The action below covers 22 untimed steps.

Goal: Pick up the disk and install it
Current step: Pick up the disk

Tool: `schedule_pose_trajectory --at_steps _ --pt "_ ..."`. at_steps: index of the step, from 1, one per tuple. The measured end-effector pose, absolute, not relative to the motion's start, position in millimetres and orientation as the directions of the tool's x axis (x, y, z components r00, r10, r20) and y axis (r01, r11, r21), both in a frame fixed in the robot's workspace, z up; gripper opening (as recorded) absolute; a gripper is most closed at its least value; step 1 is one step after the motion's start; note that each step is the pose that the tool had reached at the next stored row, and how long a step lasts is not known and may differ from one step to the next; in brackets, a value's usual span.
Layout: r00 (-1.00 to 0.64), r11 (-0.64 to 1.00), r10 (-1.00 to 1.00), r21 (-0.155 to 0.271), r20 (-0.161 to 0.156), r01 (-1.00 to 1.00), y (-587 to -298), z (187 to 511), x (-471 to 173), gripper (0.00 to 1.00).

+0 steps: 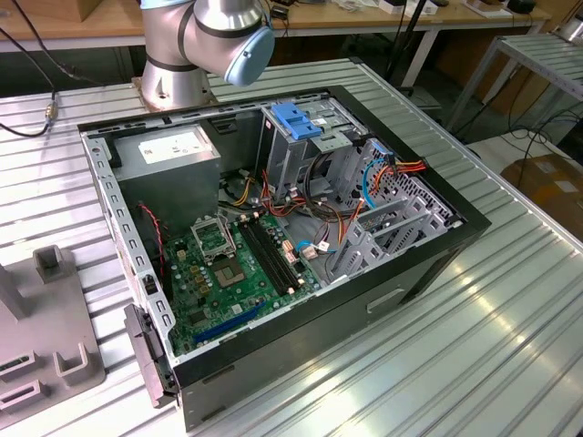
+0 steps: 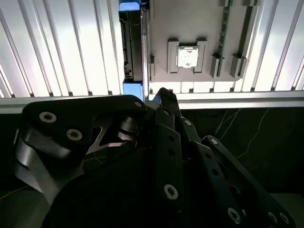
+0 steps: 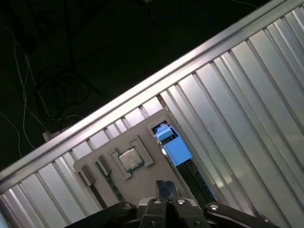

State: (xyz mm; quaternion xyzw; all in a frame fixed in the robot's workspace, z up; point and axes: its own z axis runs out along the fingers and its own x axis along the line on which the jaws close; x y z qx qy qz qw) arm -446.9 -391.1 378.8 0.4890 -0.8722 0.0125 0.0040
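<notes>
The gripper [image 3: 166,186] hangs by the edge of the ribbed table [image 3: 247,95], over the grey fixture [image 3: 142,130], its fingers pressed together with nothing between them. The disk [image 2: 134,47] stands on edge in a close slot of that fixture, just beside the seated processor chip [image 2: 187,57]. The likeliest trouble, I judge, is that fingers this tight would strike the disk's narrow upper edge instead of straddling it. In the second wrist view the fingertips also sit a little to the chip's side of the disk, so a crooked descent could land on the slot wall or the chip. A tilted pull may bind the disk in its slot, and a thin pinch could let it swing or slip. At the open computer case [image 1: 301,246], loose cables [image 1: 339,228] crowd the drive cage [image 1: 296,137] and could snag it. The disk's long axis runs along the table's ribs, square to the table edge, with its broad faces upright, blue plastic at both ends and one end nearest the gripper
</notes>
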Motion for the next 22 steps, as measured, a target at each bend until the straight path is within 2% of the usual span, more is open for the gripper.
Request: schedule_pose_trajectory --at_steps 5,6,7,22 --pt "-0.416 0.415 -0.909 -0.019 0.018 -0.909 -391.1 374.4 -446.9 0.42" --pt "-0.399 0.399 -0.917 -0.019 0.018 -0.917 -391.1 373.7 -446.9 0.42" --pt "-0.382 0.382 -0.924 -0.019 0.018 -0.924 -391.0 373.0 -446.9 0.48" --pt "-0.185 0.185 -0.983 -0.019 0.015 -0.983 -385.3 363.3 -447.0 0.48"
